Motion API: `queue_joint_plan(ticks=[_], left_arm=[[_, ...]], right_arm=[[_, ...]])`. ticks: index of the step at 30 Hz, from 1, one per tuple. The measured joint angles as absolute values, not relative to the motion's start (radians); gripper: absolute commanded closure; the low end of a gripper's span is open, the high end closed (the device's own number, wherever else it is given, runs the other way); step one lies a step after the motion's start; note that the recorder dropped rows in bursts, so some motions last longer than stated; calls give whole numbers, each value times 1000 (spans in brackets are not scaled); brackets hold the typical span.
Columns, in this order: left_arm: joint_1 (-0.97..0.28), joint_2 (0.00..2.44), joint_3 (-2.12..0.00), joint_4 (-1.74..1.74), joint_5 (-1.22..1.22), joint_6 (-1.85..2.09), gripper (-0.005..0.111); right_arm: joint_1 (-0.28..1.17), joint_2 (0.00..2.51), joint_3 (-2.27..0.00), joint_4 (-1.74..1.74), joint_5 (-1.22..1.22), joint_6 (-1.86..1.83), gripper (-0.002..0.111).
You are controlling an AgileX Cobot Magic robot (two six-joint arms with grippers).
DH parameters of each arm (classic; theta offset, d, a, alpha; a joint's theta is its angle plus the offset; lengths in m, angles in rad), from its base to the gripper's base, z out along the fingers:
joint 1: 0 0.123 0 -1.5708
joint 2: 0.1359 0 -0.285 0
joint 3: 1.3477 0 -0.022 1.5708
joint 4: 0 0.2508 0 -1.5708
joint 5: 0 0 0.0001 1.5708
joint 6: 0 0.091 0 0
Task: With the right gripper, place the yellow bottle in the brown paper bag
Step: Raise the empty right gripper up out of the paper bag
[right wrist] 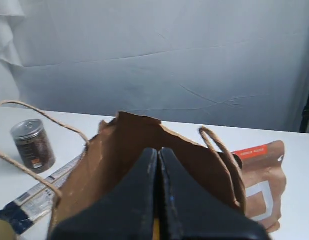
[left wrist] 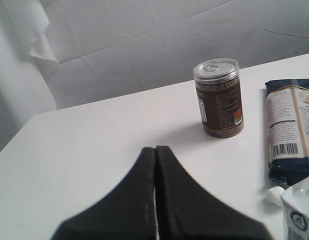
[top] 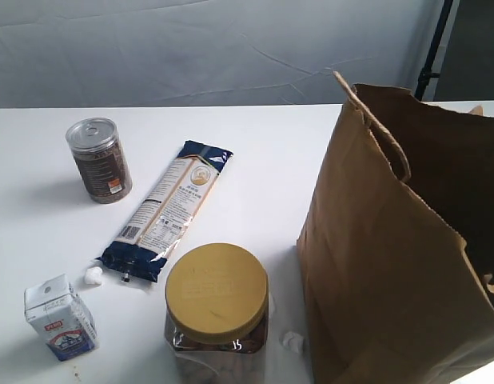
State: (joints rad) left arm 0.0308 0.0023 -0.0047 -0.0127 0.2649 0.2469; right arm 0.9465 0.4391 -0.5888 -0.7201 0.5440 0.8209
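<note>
The brown paper bag (top: 391, 264) stands open on the right of the white table, its twisted handles up. In the right wrist view my right gripper (right wrist: 158, 150) hangs over the bag's (right wrist: 114, 155) mouth, its black fingers pressed together. A thin yellow sliver (right wrist: 156, 230) shows through the slit low between them. I cannot tell whether that is the yellow bottle, which shows nowhere else. My left gripper (left wrist: 155, 148) is shut with nothing in it, well above the bare table short of the brown can (left wrist: 219, 97). Neither gripper appears in the exterior view.
Left of the bag lie a brown can (top: 99, 160), a long blue pasta packet (top: 167, 208), a big clear jar with a yellow lid (top: 217, 292) and a small white carton (top: 59, 318). A brown pouch (right wrist: 259, 185) lies beyond the bag.
</note>
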Motion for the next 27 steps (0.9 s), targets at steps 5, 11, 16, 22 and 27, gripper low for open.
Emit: queue_joint_plan(ticks=[5, 11, 16, 22, 27], left_arm=[[31, 2, -5, -13, 265, 247, 107], [31, 2, -5, -13, 265, 247, 107], [31, 2, -5, -13, 265, 247, 107], [31, 2, -5, -13, 265, 247, 107], [31, 2, -5, -13, 265, 247, 107]], right_arm=[[947, 439, -482, -985, 531, 1121, 108], [940, 439, -399, -1054, 508, 1259, 108], [870, 439, -356, -909, 468, 1152, 108], [664, 439, -261, -606, 185, 825, 108], [536, 439, -104, -336, -140, 517, 108]])
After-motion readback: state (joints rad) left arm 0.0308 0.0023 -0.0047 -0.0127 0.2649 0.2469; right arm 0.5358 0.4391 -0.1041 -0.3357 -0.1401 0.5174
